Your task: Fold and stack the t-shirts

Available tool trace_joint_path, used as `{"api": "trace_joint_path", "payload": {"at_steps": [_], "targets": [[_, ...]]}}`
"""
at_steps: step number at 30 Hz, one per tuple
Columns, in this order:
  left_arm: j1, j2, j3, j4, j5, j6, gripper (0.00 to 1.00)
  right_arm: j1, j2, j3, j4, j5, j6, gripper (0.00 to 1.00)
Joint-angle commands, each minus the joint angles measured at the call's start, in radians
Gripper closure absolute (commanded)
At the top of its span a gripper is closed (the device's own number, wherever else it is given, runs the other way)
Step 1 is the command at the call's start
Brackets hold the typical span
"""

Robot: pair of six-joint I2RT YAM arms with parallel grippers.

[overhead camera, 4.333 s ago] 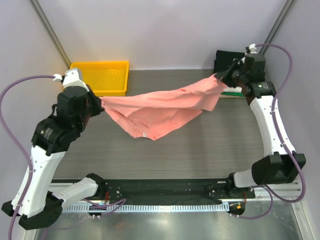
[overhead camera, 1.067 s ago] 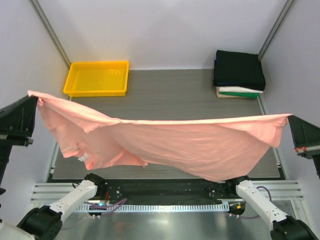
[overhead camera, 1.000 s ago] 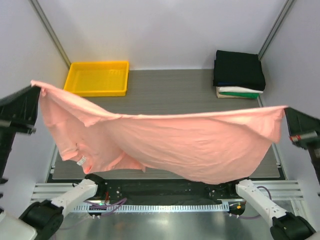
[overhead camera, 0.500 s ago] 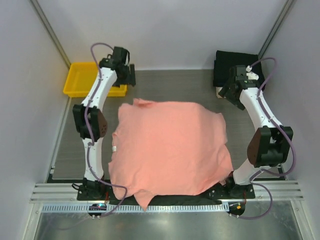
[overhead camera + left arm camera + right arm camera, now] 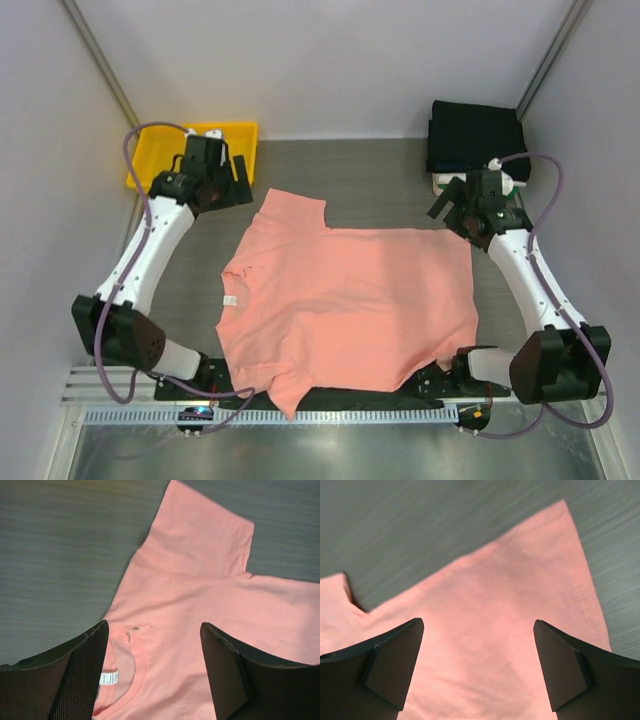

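Note:
A salmon-pink t-shirt (image 5: 345, 300) lies spread flat on the table, collar and white label (image 5: 230, 300) to the left, one sleeve (image 5: 295, 210) pointing to the back, the other hanging over the front edge. My left gripper (image 5: 235, 185) hovers open above the back sleeve; in the left wrist view the gripper (image 5: 154, 626) frames the collar and the t-shirt (image 5: 200, 580). My right gripper (image 5: 450, 210) hangs open over the hem corner, the right wrist view showing the gripper (image 5: 479, 623) above bare cloth (image 5: 520, 580). Folded t-shirts (image 5: 478, 138) are stacked at back right, black on top.
A yellow plastic tray (image 5: 170, 160) sits at the back left, partly behind my left arm. White and green edges (image 5: 478, 184) show under the black pile. Grey walls and slanted frame posts close in the table on both sides.
The shirt, stretched in the air between both shut grippers a second ago, now lies flat on the table. Both grippers opened and let it go; both arms have drawn nearer since.

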Motion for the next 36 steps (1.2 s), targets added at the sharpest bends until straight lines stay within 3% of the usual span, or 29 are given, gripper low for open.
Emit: {"api": "trace_joint_path", "payload": {"at_steps": [1, 3, 7, 10, 20, 27, 33, 36], "targets": [[-0.016, -0.025, -0.223, 0.123, 0.045, -0.082, 0.26, 0.017, 0.011, -0.106, 0.036, -0.111, 0.001, 0.02], [-0.027, -0.063, -0.331, 0.201, 0.066, -0.118, 0.27, 0.041, 0.033, -0.134, 0.041, -0.106, 0.003, 0.02], [-0.046, -0.024, -0.409, 0.276, 0.100, -0.168, 0.28, 0.047, 0.101, -0.179, 0.052, -0.062, 0.014, 0.01], [-0.082, 0.067, -0.418, 0.324, 0.157, -0.205, 0.30, 0.047, 0.177, -0.186, 0.078, -0.043, 0.029, 0.01], [-0.109, 0.312, -0.412, 0.395, 0.076, -0.256, 0.36, 0.104, 0.460, -0.101, 0.140, -0.039, 0.018, 0.00], [-0.050, 0.510, -0.276, 0.387, 0.053, -0.236, 0.37, 0.106, 0.665, 0.045, 0.154, -0.050, -0.018, 0.00], [0.048, 0.662, -0.047, 0.309, 0.051, -0.214, 0.39, 0.104, 0.869, 0.313, 0.095, -0.054, -0.045, 0.00], [0.091, 0.715, 0.077, 0.281, 0.057, -0.213, 0.39, 0.104, 0.972, 0.529, 0.039, -0.053, -0.055, 0.00]]}}
